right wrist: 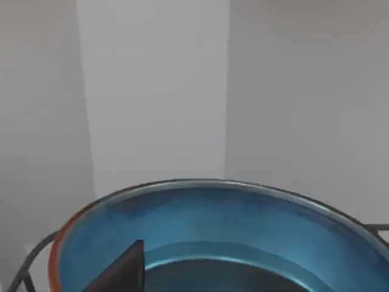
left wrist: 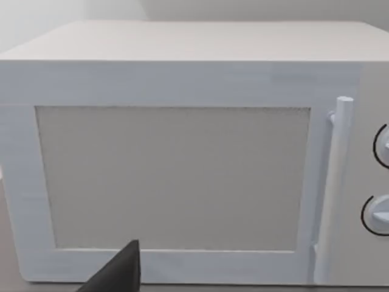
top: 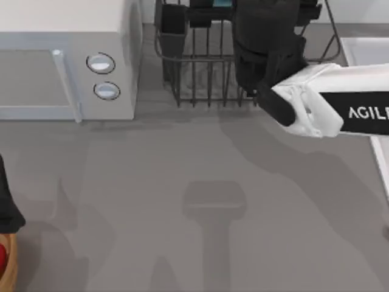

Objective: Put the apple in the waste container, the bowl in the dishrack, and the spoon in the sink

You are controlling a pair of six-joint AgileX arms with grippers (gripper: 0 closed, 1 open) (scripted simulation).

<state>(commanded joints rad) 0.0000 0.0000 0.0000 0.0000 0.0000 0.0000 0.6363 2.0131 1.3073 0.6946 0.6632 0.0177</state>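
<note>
- The bowl (right wrist: 206,237), teal-blue inside with a reddish-brown edge, sits across the lower half of the right wrist view, with dark wires of the dishrack (top: 200,79) curving up at its two lower corners.
- In the top view the dishrack stands at the upper middle of the frame, its dark utensil cup (top: 172,30) at its upper left corner.
- The right gripper (top: 261,36) hangs over the rack's right part at the upper right of the top view; whether its fingers are apart or clamped on the bowl cannot be told.
- Judged from this, the step in hand is seating the bowl in the rack; doing it well means lowering it level between the bars and releasing only once it rests.
- The apple (top: 2,255) shows red at the lower left edge of the top view, inside the tan rim of the waste container (top: 10,271).
- The sink (top: 364,52) is a pale rim at the upper right edge.
- The left arm (top: 7,201) sits parked at the left edge, facing the white microwave (left wrist: 182,164).
</note>
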